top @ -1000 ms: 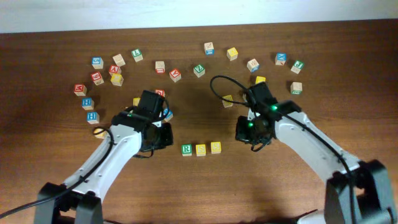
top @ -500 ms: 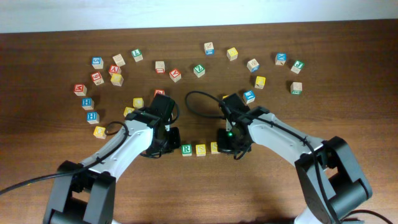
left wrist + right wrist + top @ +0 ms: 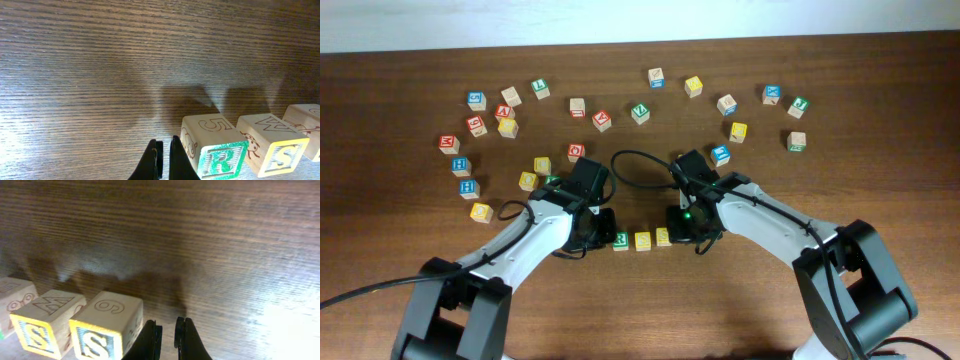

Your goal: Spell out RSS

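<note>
Three cubes stand in a row at the table's front centre: the green R cube [image 3: 620,240], a yellow S cube [image 3: 642,241] and a second yellow S cube [image 3: 664,237]. My left gripper [image 3: 603,229] is shut and empty, its fingertips [image 3: 163,159] right beside the R cube's left side [image 3: 218,158]; the middle S cube [image 3: 276,150] follows. My right gripper [image 3: 682,227] is shut and empty, its fingertips [image 3: 167,334] against the right side of the end S cube [image 3: 102,330], with the other S cube [image 3: 42,325] beyond it.
Several other lettered cubes lie scattered in an arc across the far half of the table, such as a red one [image 3: 576,152], a blue one [image 3: 721,154] and a yellow one [image 3: 480,211]. Cables loop above both wrists [image 3: 640,160].
Both arms have swung inward toward the row. The left gripper moved right to the R cube, and the right gripper moved left to the end S cube. The cubes stay in line.
</note>
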Motion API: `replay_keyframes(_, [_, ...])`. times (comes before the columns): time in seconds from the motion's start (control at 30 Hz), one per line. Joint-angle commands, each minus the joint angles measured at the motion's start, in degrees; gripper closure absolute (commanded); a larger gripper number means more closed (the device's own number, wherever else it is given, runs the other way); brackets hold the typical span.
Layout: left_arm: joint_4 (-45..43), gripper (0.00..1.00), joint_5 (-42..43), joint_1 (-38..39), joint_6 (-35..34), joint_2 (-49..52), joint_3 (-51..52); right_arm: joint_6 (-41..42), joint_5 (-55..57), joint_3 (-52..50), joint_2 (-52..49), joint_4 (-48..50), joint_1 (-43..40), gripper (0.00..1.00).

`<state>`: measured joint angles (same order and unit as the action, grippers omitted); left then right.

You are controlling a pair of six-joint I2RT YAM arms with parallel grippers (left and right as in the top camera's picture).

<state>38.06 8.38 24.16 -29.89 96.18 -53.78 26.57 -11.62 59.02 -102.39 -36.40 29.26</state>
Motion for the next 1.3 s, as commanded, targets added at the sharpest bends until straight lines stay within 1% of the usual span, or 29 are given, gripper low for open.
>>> replay_keyframes(0.0, [-0.1, 1.00, 0.3, 0.2, -0.9, 0.7, 0.5, -2.8, 1.6, -0.1, -0.2, 1.2, 0.3, 0.96])
replay_keyframes(0.07, [-0.1, 1.00, 0.2, 0.2, -0.9, 0.7, 0.5, -2.8, 1.1, -0.1, -0.2, 2.1, 0.4, 0.96])
replay_keyframes(0.1, [-0.2, 1.00, 0.2, 0.2, -0.9, 0.7, 0.5, -4.1, -3.4, -0.1, -0.2, 4.0, 0.4, 0.96])
replay_keyframes(0.13, [-0.2, 1.00, 0.3, 0.2, -0.9, 0.7, 0.5, -4.1, -4.6, -0.1, -0.2, 4.3, 0.4, 0.96])
replay_keyframes(0.33, [-0.1, 1.00, 0.3, 0.2, -0.9, 0.7, 0.5, -4.2, -5.7, -0.1, -0.2, 3.2, 0.3, 0.96])
replay_keyframes(0.4, [0.1, 1.00, 0.5, 0.2, -0.9, 0.7, 0.5, -2.2, -5.7, -0.1, -0.2, 2.3, 0.3, 0.96])
replay_keyframes(0.53, [0.1, 1.00, 0.9, 0.2, -0.9, 0.7, 0.5, 4.4, -5.8, -0.1, -0.2, -0.8, 0.4, 0.96])
replay_keyframes(0.63, [0.0, 1.00, 1.4, 0.2, -0.9, 0.7, 0.5, 9.0, -6.0, -0.1, -0.2, -1.3, 0.4, 0.96])
replay_keyframes(0.77, [-0.8, 1.00, 1.9, 2.1, -0.9, 0.7, 0.5, 10.4, -7.9, -0.1, -0.2, -1.2, 0.4, 0.96])
replay_keyframes(1.23, [-1.6, 1.00, 2.5, 2.9, -0.9, 0.7, 0.5, 9.7, -10.3, -0.1, -0.2, -1.3, 0.4, 0.96])
replay_keyframes(1.27, [-1.8, 1.00, 2.8, 3.1, -0.9, 0.7, 0.5, 7.8, -10.3, -0.1, -0.2, -1.4, 0.4, 0.96])
